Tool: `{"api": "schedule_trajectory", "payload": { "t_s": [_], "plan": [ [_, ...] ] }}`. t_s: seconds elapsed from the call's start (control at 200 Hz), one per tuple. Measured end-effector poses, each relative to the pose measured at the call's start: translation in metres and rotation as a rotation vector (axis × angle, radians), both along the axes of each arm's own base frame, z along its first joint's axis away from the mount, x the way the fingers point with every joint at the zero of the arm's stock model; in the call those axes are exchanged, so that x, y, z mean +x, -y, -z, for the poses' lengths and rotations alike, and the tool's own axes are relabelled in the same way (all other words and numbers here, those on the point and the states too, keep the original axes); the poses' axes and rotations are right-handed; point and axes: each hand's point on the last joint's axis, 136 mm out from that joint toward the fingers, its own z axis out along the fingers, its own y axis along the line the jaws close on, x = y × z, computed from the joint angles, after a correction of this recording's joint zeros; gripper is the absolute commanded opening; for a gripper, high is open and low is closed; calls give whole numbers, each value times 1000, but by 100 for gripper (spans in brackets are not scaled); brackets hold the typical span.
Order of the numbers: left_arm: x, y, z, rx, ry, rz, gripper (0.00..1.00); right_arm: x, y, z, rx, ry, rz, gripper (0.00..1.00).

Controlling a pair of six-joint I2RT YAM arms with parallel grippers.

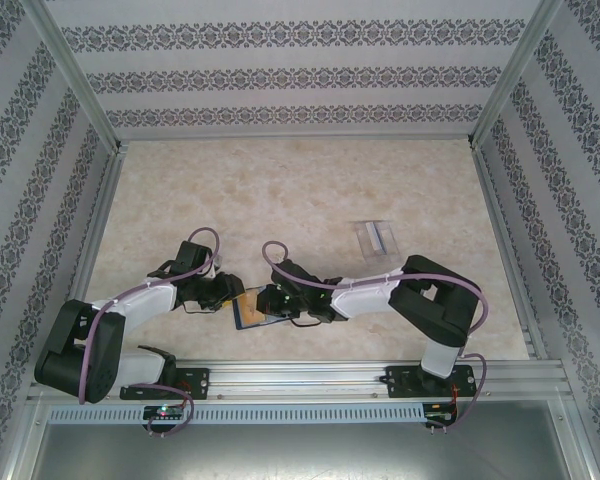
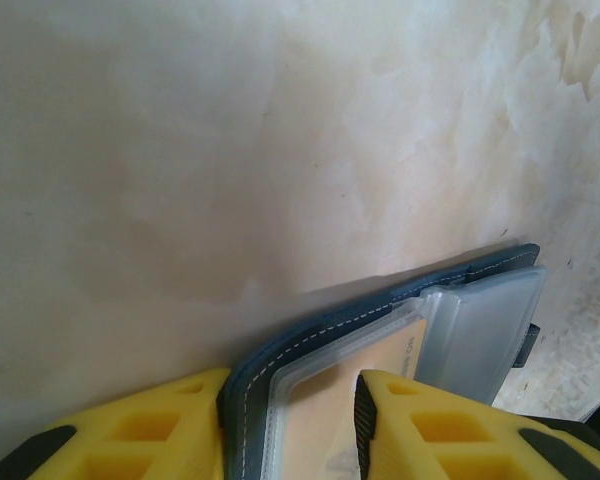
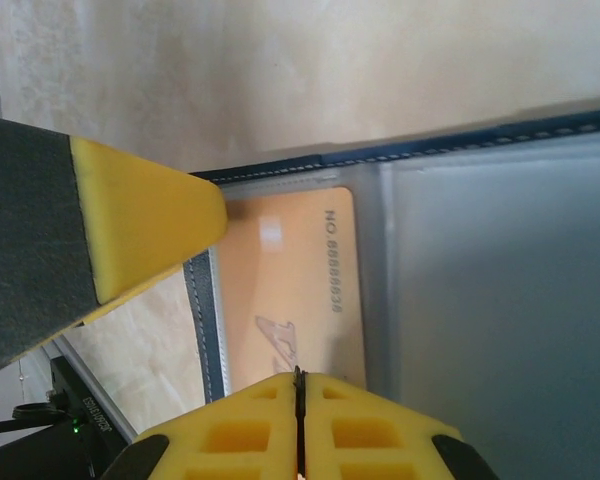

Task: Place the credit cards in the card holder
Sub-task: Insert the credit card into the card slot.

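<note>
The dark navy card holder [image 1: 248, 312] lies open near the table's front edge, between my two grippers. In the left wrist view my left gripper [image 2: 292, 385] is part open over the holder's [image 2: 380, 298] corner, one pad on the navy cover and the other on the clear sleeve. An orange credit card [image 3: 290, 270] with a printed number lies under that clear sleeve [image 2: 380, 350]. My right gripper [image 3: 299, 372] is shut, with its joined fingertips at the card's near edge and nothing between them. The left finger [image 3: 140, 230] lies over the holder's [image 3: 205, 320] corner.
A small clear plastic piece with grey stripes [image 1: 378, 238] lies on the beige tabletop [image 1: 280, 200] behind the right arm. Patterned walls close the table in at the back and on both sides. A metal rail [image 1: 300, 375] runs along the front.
</note>
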Motion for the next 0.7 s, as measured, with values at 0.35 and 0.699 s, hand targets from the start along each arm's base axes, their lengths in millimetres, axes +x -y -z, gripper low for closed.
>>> {"api": "schedule_trajectory", "payload": {
  "t_s": [0.35, 0.699],
  "plan": [
    [2, 1, 0, 4, -6, 12, 39, -2, 8, 2, -62, 24, -29, 19],
    [1, 1, 1, 3, -13, 14, 39, 1, 17, -1, -118, 82, -40, 27]
  ]
}}
